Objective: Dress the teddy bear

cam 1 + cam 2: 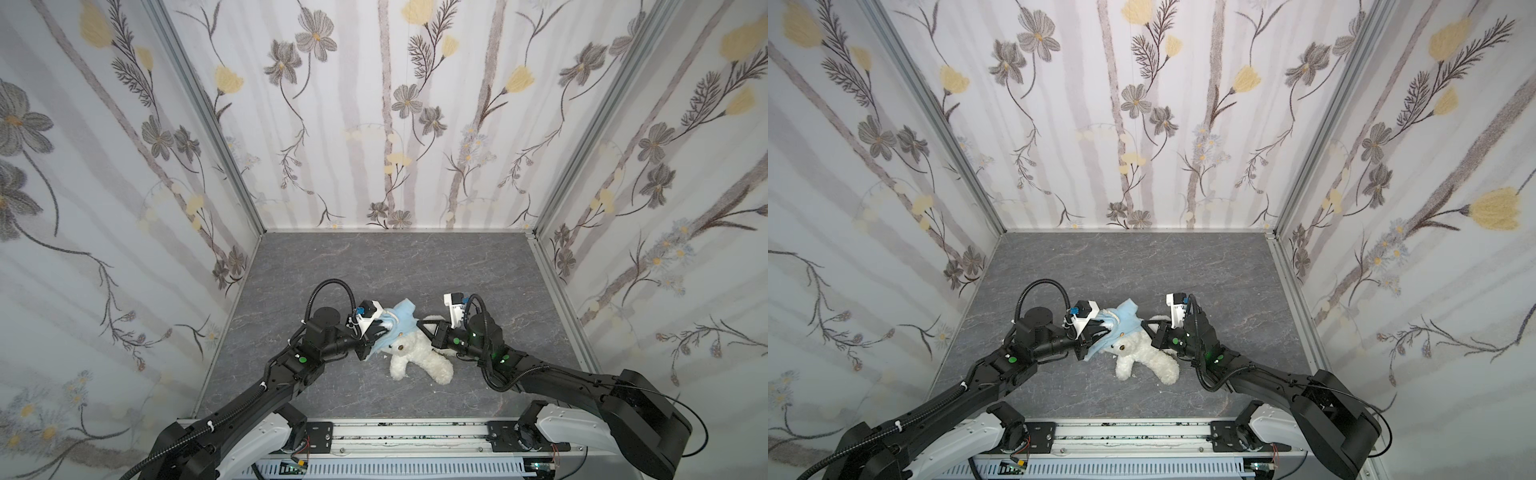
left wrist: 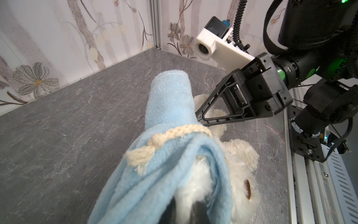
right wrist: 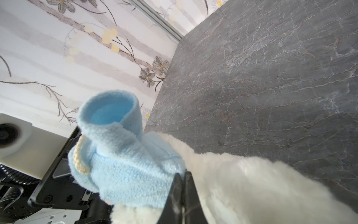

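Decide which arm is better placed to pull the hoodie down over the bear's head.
Left, probably: the left gripper clamps the hoodie, bunched at the head of the teddy bear; the right gripper is shut only at its edge.

My left arm (image 1: 249,399) and right arm (image 1: 582,382) are matte black, with white shells (image 1: 257,440) at the bases. Green lights (image 1: 303,360) glow on the joints. Ribbed black cable (image 1: 330,281) loops to each white wrist-camera housing (image 1: 370,318). The right pincer (image 2: 197,116) has triangular black fingers (image 2: 222,120) with visible screws.
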Robot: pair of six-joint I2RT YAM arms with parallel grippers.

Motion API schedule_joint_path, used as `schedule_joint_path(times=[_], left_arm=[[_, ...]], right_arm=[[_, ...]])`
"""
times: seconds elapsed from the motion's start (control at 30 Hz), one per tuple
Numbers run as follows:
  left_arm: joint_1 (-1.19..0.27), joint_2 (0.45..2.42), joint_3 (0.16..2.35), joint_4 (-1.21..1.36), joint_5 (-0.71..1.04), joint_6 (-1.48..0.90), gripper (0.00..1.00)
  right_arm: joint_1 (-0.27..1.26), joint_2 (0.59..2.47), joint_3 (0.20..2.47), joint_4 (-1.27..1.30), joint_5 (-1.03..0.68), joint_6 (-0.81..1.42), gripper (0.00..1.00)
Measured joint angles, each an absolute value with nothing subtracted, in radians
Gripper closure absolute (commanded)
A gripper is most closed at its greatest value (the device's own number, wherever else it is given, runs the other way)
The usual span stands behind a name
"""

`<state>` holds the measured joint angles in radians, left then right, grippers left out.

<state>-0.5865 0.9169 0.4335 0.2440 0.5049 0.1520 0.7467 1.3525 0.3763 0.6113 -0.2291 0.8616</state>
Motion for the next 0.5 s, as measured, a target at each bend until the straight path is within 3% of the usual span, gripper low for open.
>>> schedule_joint_path(times=[0.37,0.5], left_arm=[[-0.587,0.889,0.418,0.249,0.424,-0.013,1.0],[-0.587,0.893,0.419,0.273,0.38,-0.112,1.0]], right_arm=[[0.737,1.427,0.403,0.609,-0.197,0.807,1.0],[0.728,1.393,0.483,0.541,-0.172,0.699,0.6]])
